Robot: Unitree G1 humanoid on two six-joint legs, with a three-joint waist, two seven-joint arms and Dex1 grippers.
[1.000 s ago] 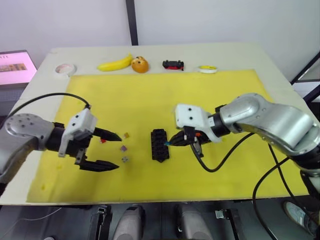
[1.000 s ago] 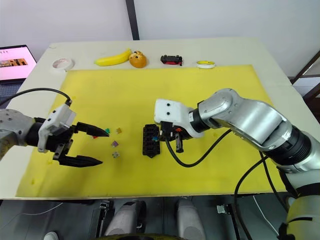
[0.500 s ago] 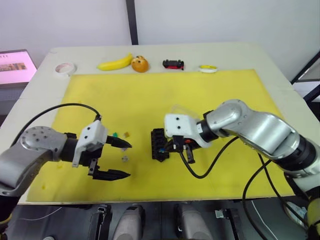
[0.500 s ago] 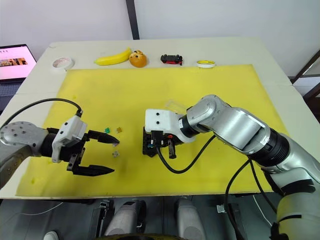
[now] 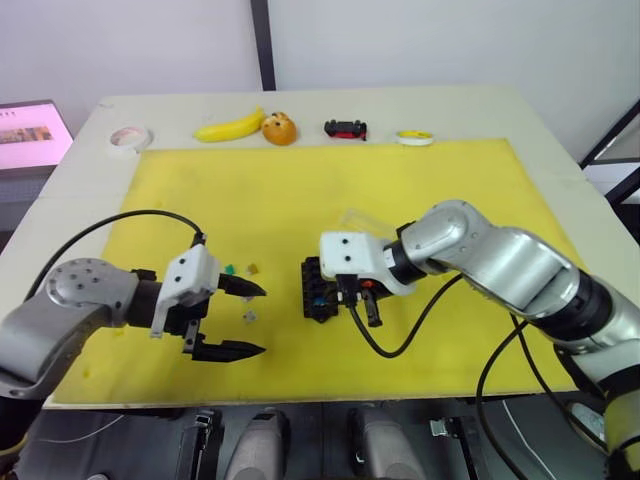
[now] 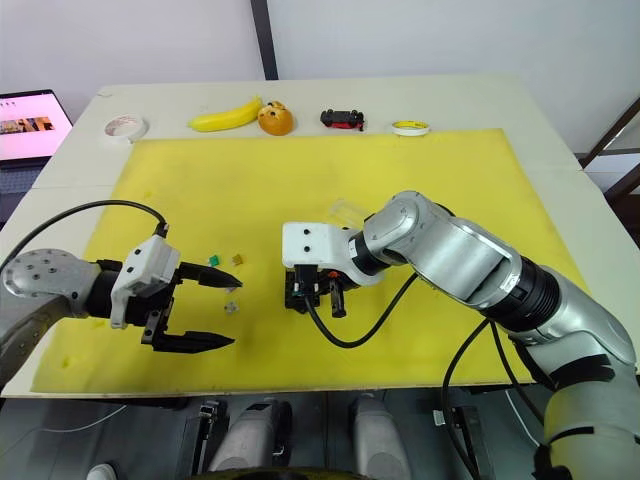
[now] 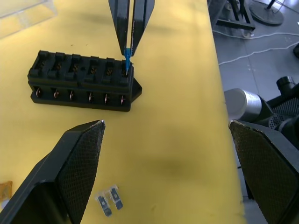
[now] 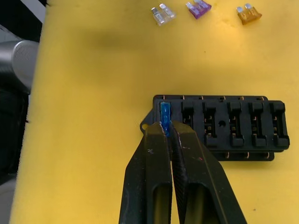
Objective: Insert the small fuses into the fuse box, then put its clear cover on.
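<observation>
Right gripper (image 8: 167, 128) pinches blue fuse (image 8: 165, 115) — over fuse box (image 8: 224, 128) end slot.

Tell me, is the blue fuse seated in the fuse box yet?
Not yet. The blue fuse stands upright at the fuse box's end slot, pinched in the right hand.

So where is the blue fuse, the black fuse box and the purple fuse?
blue fuse (image 8: 164, 113): right wrist view, on its blue body above the jaws.
fuse box (image 8: 233, 128): right wrist view, on its slotted top.
purple fuse (image 8: 198, 7): right wrist view, on its body.
</observation>
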